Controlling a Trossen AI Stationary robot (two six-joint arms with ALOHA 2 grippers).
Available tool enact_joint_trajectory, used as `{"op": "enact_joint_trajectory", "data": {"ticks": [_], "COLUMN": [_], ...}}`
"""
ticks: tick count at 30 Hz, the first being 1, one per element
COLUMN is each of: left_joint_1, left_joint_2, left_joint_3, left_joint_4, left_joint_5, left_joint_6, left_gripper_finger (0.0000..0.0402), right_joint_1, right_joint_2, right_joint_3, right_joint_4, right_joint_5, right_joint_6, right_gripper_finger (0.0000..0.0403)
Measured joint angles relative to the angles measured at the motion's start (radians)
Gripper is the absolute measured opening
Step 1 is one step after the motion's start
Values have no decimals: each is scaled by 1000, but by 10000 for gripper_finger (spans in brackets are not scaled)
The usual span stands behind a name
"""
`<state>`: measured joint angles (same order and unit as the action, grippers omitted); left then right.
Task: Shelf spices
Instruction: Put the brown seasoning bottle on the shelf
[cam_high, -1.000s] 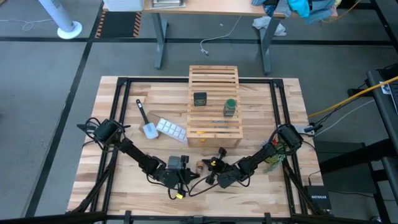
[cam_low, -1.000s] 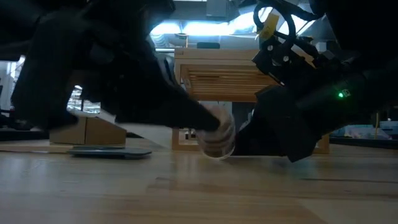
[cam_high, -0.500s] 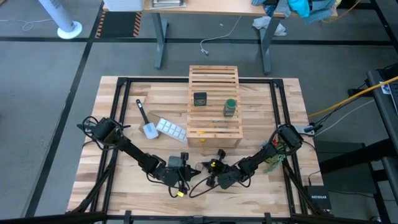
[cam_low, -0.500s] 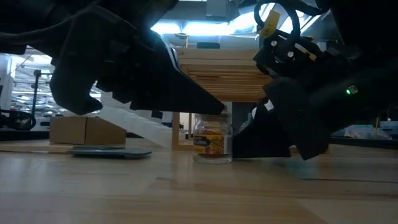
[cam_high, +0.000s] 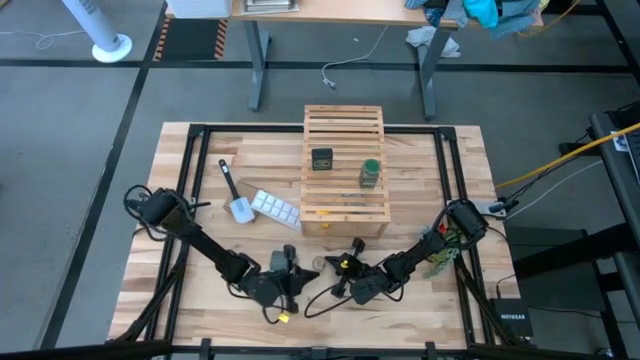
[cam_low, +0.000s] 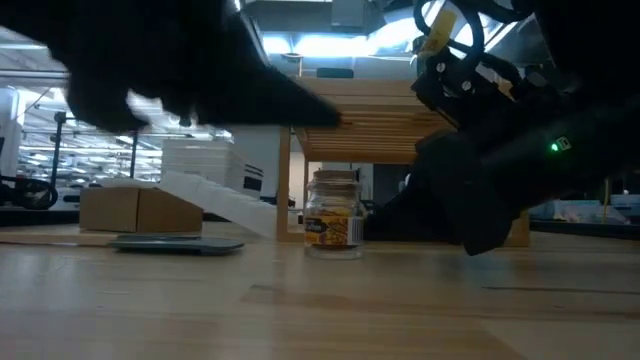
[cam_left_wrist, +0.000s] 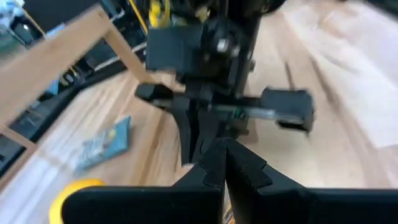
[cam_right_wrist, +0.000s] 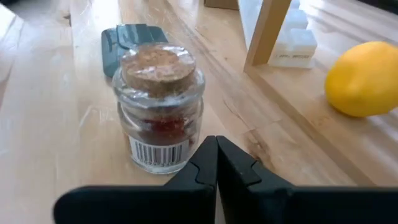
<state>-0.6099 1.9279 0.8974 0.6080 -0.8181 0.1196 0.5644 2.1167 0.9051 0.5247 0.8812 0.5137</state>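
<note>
A grey floor with a desk behind is seen around the butcher-block table (cam_high: 200, 200), on which everything stands.

At the left of the high view a spatula (cam_high: 233, 192) and a white ice-cube tray (cam_high: 274, 207) lie beside the shelf. The left gripper (cam_high: 290, 281) is held low over the near part of the table, just left of the small clear jar (cam_high: 322, 266); in its wrist view its fingers are pressed together and nothing is between them.

In the middle, the wooden slatted shelf (cam_high: 345, 170) already carries the dark boxy jar (cam_high: 321, 159) and the green jar (cam_high: 370, 173). The clear jar with a cork stopper stands upright on the table just in front of the shelf, free of both grippers.

At the right, the right gripper (cam_high: 347, 272) is placed close to this jar on its other side. Its fingers (cam_right_wrist: 217, 163) are also seen pressed together, right before the barcode label.

Some risks can be judged from here. The jar is small and light, so it could be pushed over or slid away if a shut gripper is advanced without being spread first. The two grippers are near each other, so a collision may be caused if both are moved toward the jar. A lemon (cam_right_wrist: 364, 78) lies under the shelf and could be bumped and set rolling.
</note>
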Motion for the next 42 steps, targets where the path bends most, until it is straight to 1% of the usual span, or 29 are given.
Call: {"op": "enact_joint_trajectory", "data": {"ticks": [6, 10, 13, 17, 20, 24, 27, 29, 31, 33, 35, 40, 42], "left_joint_1": [-30, -41, -44, -44, -44, -43, -35, -21, -1, 21, 40, 70, 76], "left_joint_2": [-79, -121, -161, -215, -249, -269, -272, -272, -272, -272, -272, -272, -272], "left_joint_3": [0, 0, 0, 0, 0, 0, 0, 0, 0, 0, 0, 0, 0], "left_joint_4": [-37, -105, -168, -274, -294, -294, -324, -363, -405, -449, -488, -533, -556], "left_joint_5": [-21, -18, -16, -13, -15, -12, 33, 106, 174, 204, 213, 216, 236], "left_joint_6": [62, 70, 29, -13, -26, -20, -8, -30, -82, -125, -150, -220, -246], "left_gripper_finger": [0, 0, 0, 0, 0, 0, 0, 0, 3, 16, 37, 114, 145], "right_joint_1": [5, 21, 49, 96, 135, 188, 227, 252, 273, 293, 309, 341, 348], "right_joint_2": [-25, -64, -97, -158, -197, -238, -258, -271, -285, -297, -307, -316, -316], "right_joint_3": [0, 0, 0, 0, 0, 0, 0, 0, 0, 0, 0, -1, -1], "right_joint_4": [-2, -9, -28, -86, -141, -165, -170, -170, -169, -169, -169, -164, -160], "right_joint_5": [-9, 24, 83, 194, 276, 370, 433, 483, 528, 564, 594, 629, 633], "right_joint_6": [-48, -108, -156, -190, -191, -195, -215, -232, -243, -259, -264, -287, -288], "right_gripper_finger": [9, 9, 9, 9, 9, 10, 10, 10, 10, 10, 10, 10, 10]}}
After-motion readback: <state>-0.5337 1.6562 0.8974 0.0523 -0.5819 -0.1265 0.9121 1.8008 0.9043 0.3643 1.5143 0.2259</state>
